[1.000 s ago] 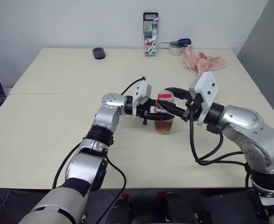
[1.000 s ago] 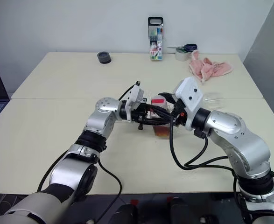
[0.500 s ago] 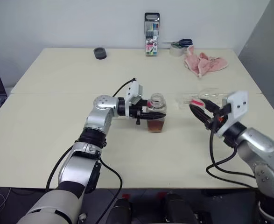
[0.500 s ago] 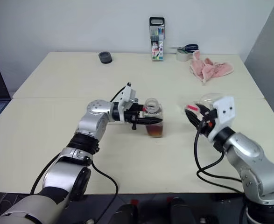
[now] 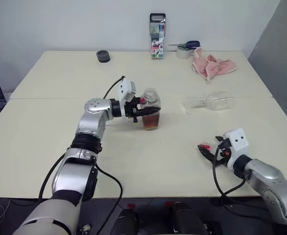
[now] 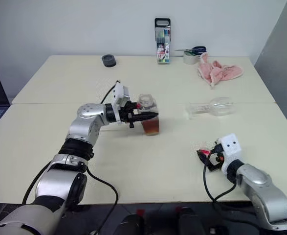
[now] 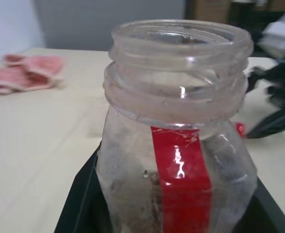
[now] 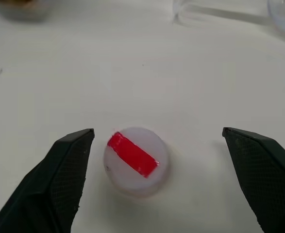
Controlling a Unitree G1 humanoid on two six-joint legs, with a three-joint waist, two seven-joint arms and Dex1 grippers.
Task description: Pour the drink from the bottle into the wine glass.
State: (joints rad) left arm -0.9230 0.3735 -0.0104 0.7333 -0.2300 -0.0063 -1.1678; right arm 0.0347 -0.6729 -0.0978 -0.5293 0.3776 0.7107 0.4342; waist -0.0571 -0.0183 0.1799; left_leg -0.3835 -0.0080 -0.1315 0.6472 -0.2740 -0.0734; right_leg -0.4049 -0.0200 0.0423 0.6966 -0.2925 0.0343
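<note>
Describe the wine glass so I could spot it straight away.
Look at the right half of the cream table, short of the pink cloth at the back. The wine glass lies there on its side, clear and stemmed, unlike the upright bottle of brown drink.

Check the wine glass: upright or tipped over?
Tipped over. The wine glass lies on its side on the table, foot pointing toward the bottle, apart from both grippers.

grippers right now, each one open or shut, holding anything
Left gripper: shut on the bottle, cap off.
Right gripper: open, holding nothing; the cap lies on the table between its fingers.
</note>
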